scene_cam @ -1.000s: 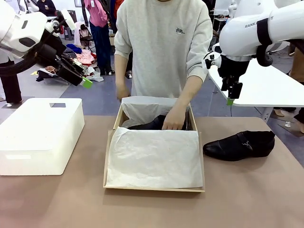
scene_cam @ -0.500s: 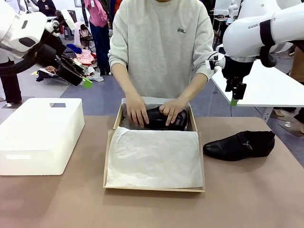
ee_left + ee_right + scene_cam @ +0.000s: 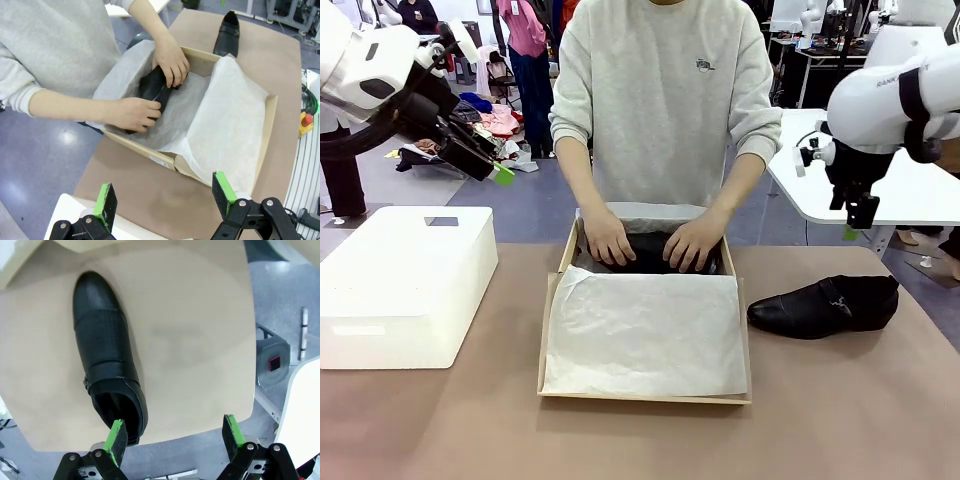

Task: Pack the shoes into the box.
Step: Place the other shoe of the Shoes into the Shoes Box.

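Note:
The brown cardboard box stands open mid-table, lined with white tissue paper. One black shoe lies in its far end under both of the person's hands. From the left wrist, that shoe and the box lie ahead. The other shoe lies on the table right of the box. My left gripper hangs open, high at the far left; its pads are wide apart. My right gripper hovers open above the loose shoe, whose heel lies by one of its pads.
A white rectangular block sits on the table's left side. A white table stands behind my right arm. The person stands at the far edge, leaning over the box. Bare brown tabletop lies in front.
The person's second hand came down into the box, and both hands now press on the shoe there. My right arm swung to the right and lower. The left arm stayed still.

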{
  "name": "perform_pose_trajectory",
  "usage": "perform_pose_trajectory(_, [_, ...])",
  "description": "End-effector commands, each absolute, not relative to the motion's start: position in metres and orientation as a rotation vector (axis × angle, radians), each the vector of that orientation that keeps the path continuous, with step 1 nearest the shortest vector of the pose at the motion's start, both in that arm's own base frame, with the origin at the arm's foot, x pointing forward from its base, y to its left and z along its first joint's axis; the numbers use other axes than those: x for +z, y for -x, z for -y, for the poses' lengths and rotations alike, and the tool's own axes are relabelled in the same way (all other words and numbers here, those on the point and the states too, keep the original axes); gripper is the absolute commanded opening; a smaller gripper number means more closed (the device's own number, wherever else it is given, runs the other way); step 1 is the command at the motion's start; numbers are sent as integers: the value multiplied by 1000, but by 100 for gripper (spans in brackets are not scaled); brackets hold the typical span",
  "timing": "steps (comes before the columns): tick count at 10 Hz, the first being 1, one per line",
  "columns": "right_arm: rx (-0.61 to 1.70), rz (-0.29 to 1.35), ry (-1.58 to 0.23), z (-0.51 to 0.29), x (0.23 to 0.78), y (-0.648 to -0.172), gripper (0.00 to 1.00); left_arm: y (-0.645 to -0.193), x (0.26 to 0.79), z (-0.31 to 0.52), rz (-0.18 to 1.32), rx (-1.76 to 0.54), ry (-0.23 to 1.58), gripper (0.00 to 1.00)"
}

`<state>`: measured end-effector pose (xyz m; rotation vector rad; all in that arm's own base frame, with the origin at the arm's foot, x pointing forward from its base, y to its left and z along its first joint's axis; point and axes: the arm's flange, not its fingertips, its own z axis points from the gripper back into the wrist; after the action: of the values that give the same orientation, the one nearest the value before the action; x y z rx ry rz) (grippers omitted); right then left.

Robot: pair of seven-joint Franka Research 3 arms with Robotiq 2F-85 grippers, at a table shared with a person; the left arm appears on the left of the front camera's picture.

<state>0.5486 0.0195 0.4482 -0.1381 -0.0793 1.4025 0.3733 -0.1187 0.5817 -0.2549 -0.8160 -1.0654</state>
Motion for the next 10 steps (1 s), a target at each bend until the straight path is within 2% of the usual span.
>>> perform_pose_trajectory(1, [1415, 126, 119, 1, 437, -537, 100, -375, 581, 117, 823, -1079, 272, 100])
perform_pose_trajectory(7, [1446, 140, 85, 16, 398, -535, 100, -375, 581, 117, 823, -1079, 272, 100])
perform_pose_trajectory(10, [1436, 121, 65, 12, 399, -536, 100, -375, 581, 117, 823, -1079, 272, 100])
